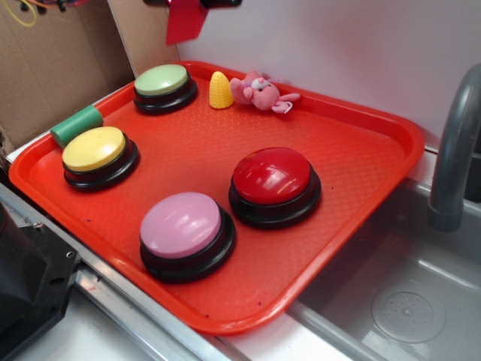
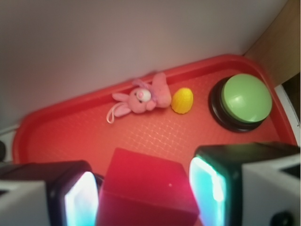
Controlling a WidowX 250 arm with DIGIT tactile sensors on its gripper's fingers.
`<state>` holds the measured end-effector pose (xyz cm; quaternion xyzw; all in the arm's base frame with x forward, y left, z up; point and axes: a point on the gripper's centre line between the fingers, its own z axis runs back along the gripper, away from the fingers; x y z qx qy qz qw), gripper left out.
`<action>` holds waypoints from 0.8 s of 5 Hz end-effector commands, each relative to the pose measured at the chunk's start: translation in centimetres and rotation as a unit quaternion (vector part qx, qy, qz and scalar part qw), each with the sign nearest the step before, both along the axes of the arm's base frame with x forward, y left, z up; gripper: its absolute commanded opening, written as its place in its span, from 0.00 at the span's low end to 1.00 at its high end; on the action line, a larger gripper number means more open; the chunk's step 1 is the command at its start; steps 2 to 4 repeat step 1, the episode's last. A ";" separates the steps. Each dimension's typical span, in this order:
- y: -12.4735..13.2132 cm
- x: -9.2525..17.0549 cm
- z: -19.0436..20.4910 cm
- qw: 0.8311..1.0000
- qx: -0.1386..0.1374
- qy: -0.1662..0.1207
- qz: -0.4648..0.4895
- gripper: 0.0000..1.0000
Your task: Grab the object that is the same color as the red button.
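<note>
1. Exterior view, largest first: red tray [image 1: 361,218] carrying everything, set beside a sink basin [image 1: 421,301] with a grey faucet [image 1: 455,150] at its right.
2. Four dome buttons on tray: red button [image 1: 274,184] toward right edge; pink button [image 1: 186,233] near front edge; yellow button [image 1: 98,156] by left edge; green button [image 1: 164,86] near back-left corner.
3. Smaller items along back edge: pink plush animal [image 1: 259,92], with yellow ridged cone [image 1: 220,90] just beside it, between plush and green button. Green cylinder [image 1: 75,124] lying just off left rim.
4. Red wedge block [image 2: 150,193]: off the tray surface, raised above back-left corner. Visible in exterior view as red shape at top of frame [image 1: 184,21]; matches colour of red button.
5. Gripper [image 2: 150,190]: fingers [image 2: 209,188] closed against both sides of block, block centred in the gap, flat faces against pads. No spread left over on either side, judged from wrist view.
6. Key relation: block lies directly between fingers, not offset to either side; flat top face toward wrist camera. Grasp judged achieved; remaining need only to keep hold. Risk: matte wedge faces slope, so slip possible if grip loosens.
</note>
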<state>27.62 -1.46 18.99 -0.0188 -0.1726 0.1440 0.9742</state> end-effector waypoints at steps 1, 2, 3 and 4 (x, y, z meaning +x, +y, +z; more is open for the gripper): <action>1.8 -0.9 2.5 0.999 -0.016 -0.035 0.034 0.00; 1.8 -0.9 2.5 0.999 -0.016 -0.035 0.034 0.00; 1.8 -0.9 2.5 0.999 -0.016 -0.035 0.034 0.00; 1.8 -0.9 2.5 0.999 -0.016 -0.035 0.034 0.00</action>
